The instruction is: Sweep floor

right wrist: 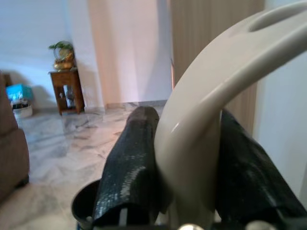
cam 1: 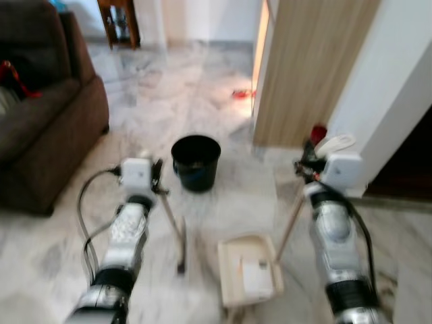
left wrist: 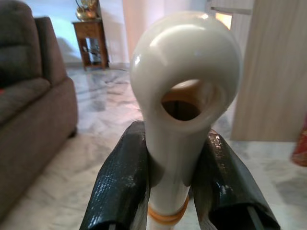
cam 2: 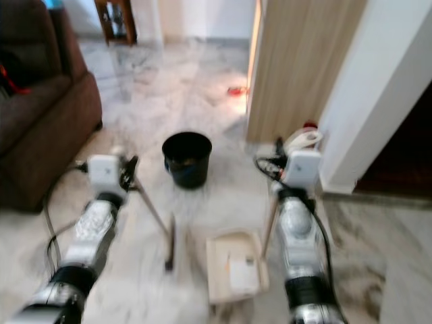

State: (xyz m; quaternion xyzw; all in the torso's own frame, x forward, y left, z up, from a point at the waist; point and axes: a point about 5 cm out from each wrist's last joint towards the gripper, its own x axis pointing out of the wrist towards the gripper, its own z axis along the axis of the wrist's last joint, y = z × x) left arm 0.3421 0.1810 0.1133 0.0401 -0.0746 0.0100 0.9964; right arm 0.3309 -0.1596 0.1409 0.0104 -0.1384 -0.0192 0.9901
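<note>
- My left end effector has its two black fingers closed tight on the cream plastic top of the thin wooden-handled broom; the left wrist view shows the pads pressed against the neck just below the cream hanging loop.
- My right end effector is likewise clamped on the curved cream grip of the long-handled cream plastic dustpan.
- The broom runs from my left end effector down and to the right, long axis steeply tilted, with its dark lower end on the white marble floor just left of the dustpan. The blur hides the bristles.
- The dustpan tray lies flat on the floor near me, between my arms. Its stick rises up and right to my right end effector. I cannot tell which way the mouth faces.
- A round black plastic bucket stands further off, between the two end effectors.
- Risk, in my judgement: both grips sit at the very tops of long handles, so a hard stroke could twist the broom in the pads or tip the pan.
- A wide stroke could also knock the bucket, and the brown fabric sofa on the left and the pale wooden door panel on the right leave little room.
- The head views are blurred, so aiming the broom end at the pan is uncertain.
</note>
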